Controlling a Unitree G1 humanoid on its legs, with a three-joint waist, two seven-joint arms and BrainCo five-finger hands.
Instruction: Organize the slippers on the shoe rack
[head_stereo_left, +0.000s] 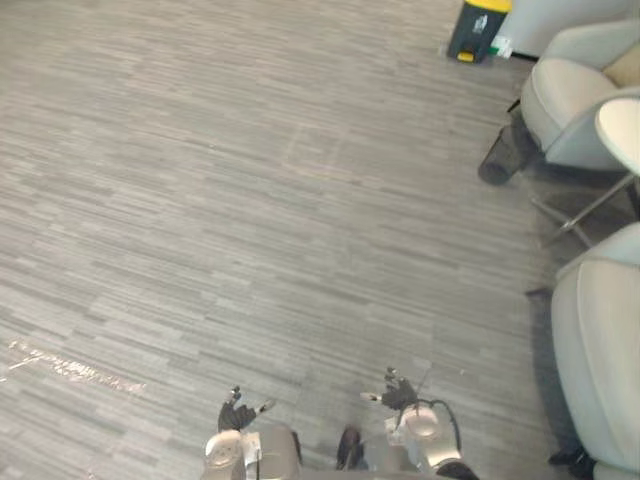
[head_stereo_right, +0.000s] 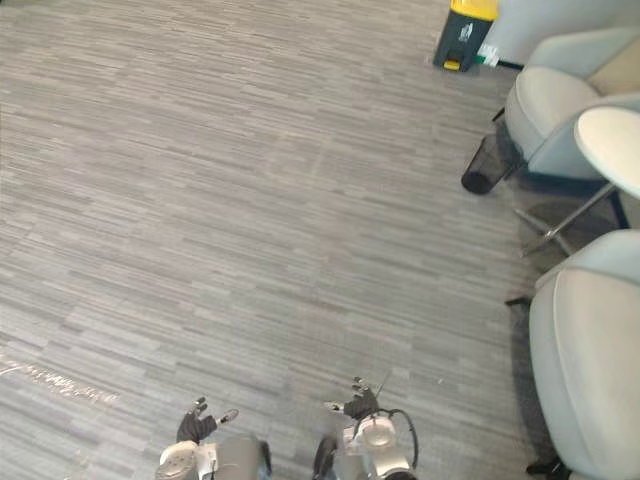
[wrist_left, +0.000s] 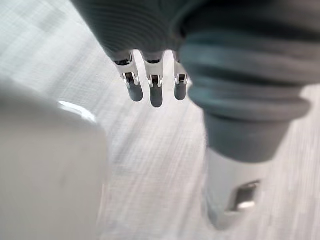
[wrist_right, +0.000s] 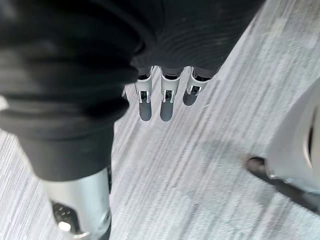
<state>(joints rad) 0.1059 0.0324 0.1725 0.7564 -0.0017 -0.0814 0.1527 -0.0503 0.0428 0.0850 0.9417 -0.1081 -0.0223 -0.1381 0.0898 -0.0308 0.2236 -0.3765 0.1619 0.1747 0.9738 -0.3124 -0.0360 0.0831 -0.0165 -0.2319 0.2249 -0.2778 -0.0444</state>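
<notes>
Floor (head_stereo_left: 250, 200): matt grey streaked carpet. Chairs (head_stereo_left: 560, 95): smooth pale upholst. Bin (head_stereo_left: 497, 165): dark mesh. L hand (wrist_left: 155, 92): shiny silver fingers, ribbed cover.

My left hand (head_stereo_left: 237, 412) and right hand (head_stereo_left: 398, 392) hang side by side over the near floor (head_stereo_left: 250, 200). A near chair (head_stereo_left: 600, 340) and a far chair (head_stereo_left: 565, 100) stand along its right side, a small table (head_stereo_left: 625, 130) between them and a bin (head_stereo_left: 478, 28) behind the far one.

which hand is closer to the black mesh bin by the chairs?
Right. The black mesh bin sits ahead-right of the right hand; the left hand hangs farther left.
</notes>
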